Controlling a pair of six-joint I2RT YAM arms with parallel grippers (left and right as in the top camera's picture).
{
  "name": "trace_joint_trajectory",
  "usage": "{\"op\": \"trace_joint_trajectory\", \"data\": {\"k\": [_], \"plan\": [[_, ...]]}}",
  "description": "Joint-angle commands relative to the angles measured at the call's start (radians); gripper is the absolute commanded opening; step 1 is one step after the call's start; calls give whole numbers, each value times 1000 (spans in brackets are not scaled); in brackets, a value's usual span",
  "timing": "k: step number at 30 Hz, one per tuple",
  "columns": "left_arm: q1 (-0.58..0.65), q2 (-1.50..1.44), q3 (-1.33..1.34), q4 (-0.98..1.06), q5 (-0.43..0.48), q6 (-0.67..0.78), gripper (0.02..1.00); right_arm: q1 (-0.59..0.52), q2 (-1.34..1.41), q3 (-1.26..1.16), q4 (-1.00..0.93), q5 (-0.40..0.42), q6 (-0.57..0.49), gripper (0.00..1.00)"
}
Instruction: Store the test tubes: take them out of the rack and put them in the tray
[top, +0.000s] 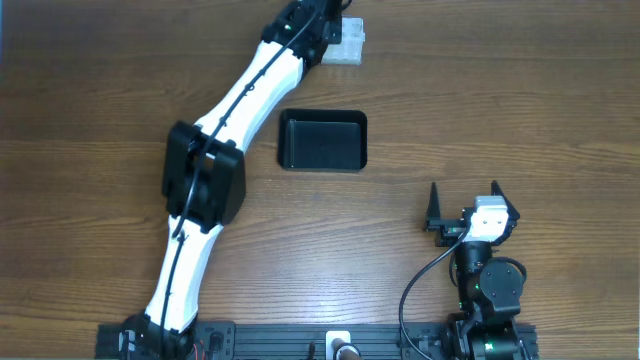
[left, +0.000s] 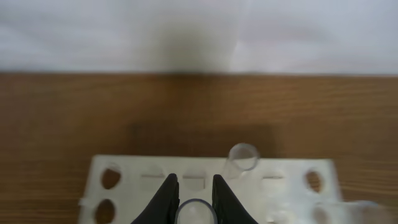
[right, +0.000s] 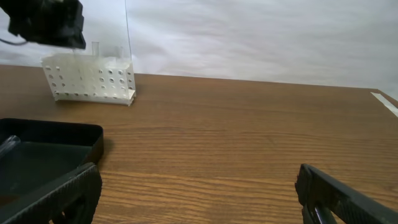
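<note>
The white test tube rack (top: 350, 46) stands at the table's far edge, above the black tray (top: 322, 140). My left gripper (top: 330, 28) is over the rack. Seen from the left wrist, its fingers (left: 166, 198) close on the rim of a clear test tube (left: 196, 210) standing in the rack (left: 298, 182). A second tube (left: 242, 157) stands upright one hole further along. My right gripper (top: 466, 200) stands open near the right arm's base, well away from the tray, with nothing between its fingers (right: 59, 193).
From the right wrist, the rack (right: 90, 78) shows far off with two tubes sticking up, the left gripper (right: 43, 22) above it, and the tray (right: 50, 134) closer. Bare wooden table lies between the tray and the right arm.
</note>
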Motion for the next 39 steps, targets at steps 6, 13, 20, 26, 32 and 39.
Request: {"op": "trace_joint_trajectory", "data": {"k": [6,13,20,26,32,39], "plan": [[-21,-328,6,-223,31,-21,117,-6,-9,-5,-2,13,-4,993],[-74,-337,-19,-624,31,-286,117,-6,-9,-5,-2,13,-4,993],[-101,-287,-128,-672,44,-396,126,-6,-9,-5,-2,13,-4,993],[-101,-180,-128,-684,68,-395,130,-6,-9,-5,-2,13,-4,991],[-101,-114,-129,-708,94,-391,134,-6,-9,-5,-2,13,-4,993],[-101,-60,-131,-716,103,-387,139,-6,-9,-5,-2,13,-4,991]]}}
